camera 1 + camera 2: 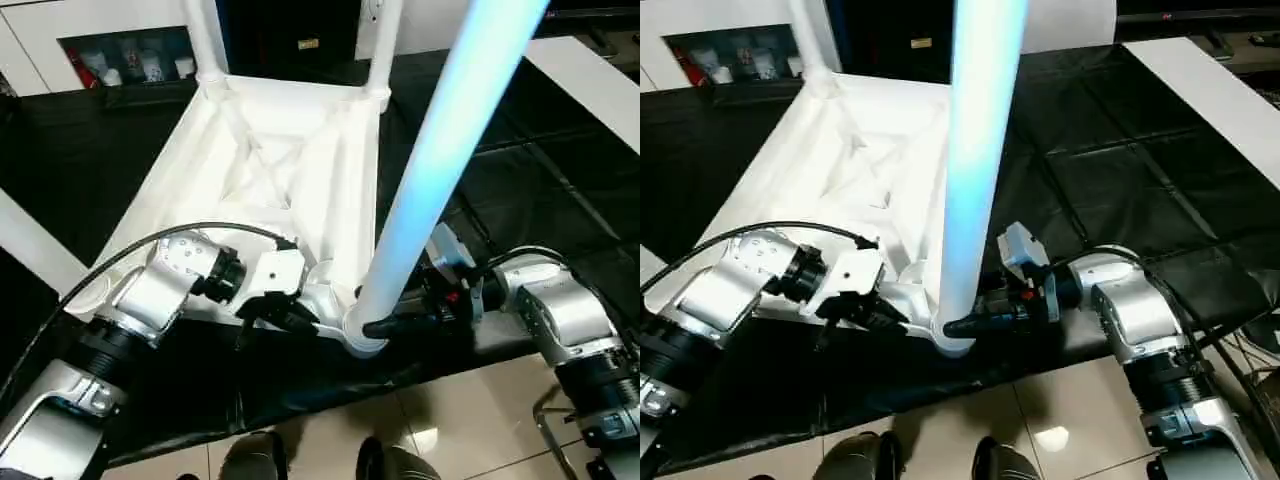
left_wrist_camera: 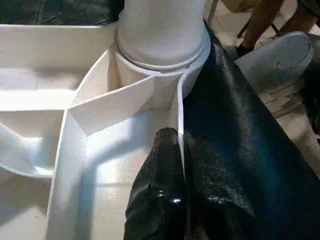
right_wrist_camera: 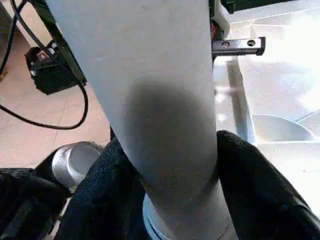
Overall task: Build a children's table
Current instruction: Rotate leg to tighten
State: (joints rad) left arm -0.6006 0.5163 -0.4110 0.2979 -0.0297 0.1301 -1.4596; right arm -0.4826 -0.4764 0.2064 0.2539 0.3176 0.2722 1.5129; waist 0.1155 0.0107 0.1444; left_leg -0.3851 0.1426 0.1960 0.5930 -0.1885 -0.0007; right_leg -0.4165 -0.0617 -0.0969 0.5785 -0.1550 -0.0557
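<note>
A white plastic tabletop (image 1: 270, 170) lies upside down on a black-covered surface (image 1: 1120, 150), filling the centre and upper left of the head views, its ribbed underside facing up. Two white legs stand in the far corner sockets at the top of the left eye view: one (image 1: 203, 40) toward the upper left, another (image 1: 384, 40) near top centre. A third leg (image 1: 440, 160), looking pale blue in the light, rises from the near corner socket (image 1: 362, 335) at lower centre and runs up to the upper right edge of that view.

The left gripper (image 1: 290, 315) comes in from the lower left on a silver arm. In the left wrist view its black fingers (image 2: 160, 200) are pressed together on the thin upright rim of the tabletop, one on each side, just beside the socket holding the third leg.

The right gripper (image 1: 385, 325) reaches in from the lower right. Its black fingers (image 3: 250, 180) sit on either side of the third leg's base, just above the socket, wrapped against it.

A white cabinet (image 1: 110, 45) with a dark glass-fronted compartment stands at the upper left. A white board (image 1: 1200, 90) lies along the upper right. Tan floor tiles (image 1: 470, 420) show along the bottom edge.
</note>
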